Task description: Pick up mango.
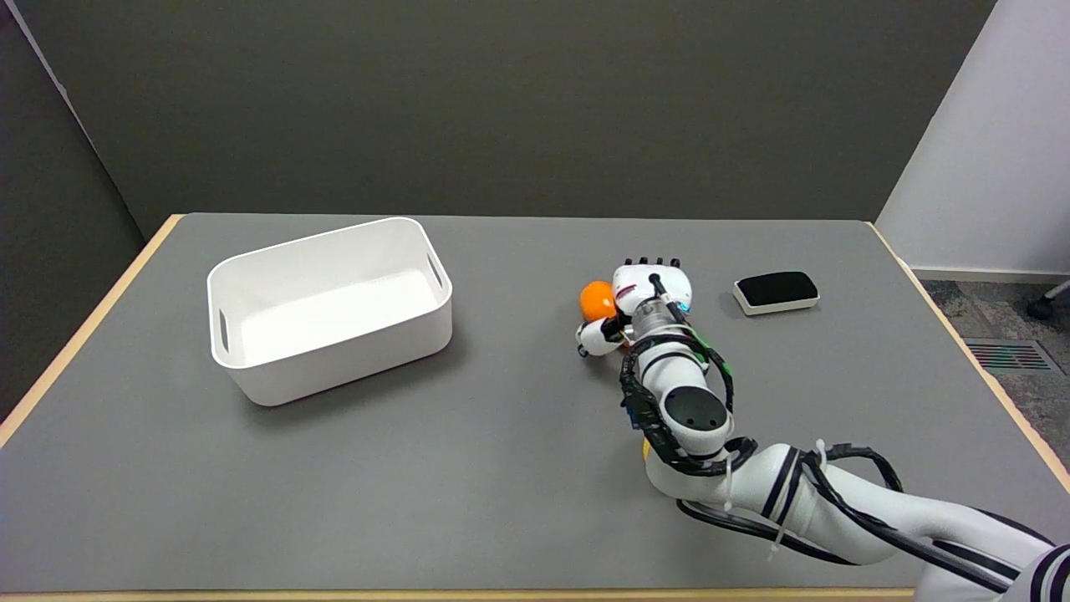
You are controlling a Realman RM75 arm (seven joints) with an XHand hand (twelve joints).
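Observation:
The mango (596, 298), orange and rounded, lies on the grey table (501, 468) right of centre. My right hand (644, 301) covers it from above, palm down. Only the fruit's left part shows past the hand's edge. The thumb (595, 337) is curled in against the mango's near side, and the fingertips (656, 262) bend down over its far side. The hand grips the fruit while it still rests on the table. The rest of the mango is hidden under the palm.
A white bin (330, 309) with handle slots stands at the left. A small black-topped white pad (776, 292) lies right of the hand. A sliver of a yellow-orange object (644, 449) peeks out under my forearm. A wooden edge (84, 334) borders the table.

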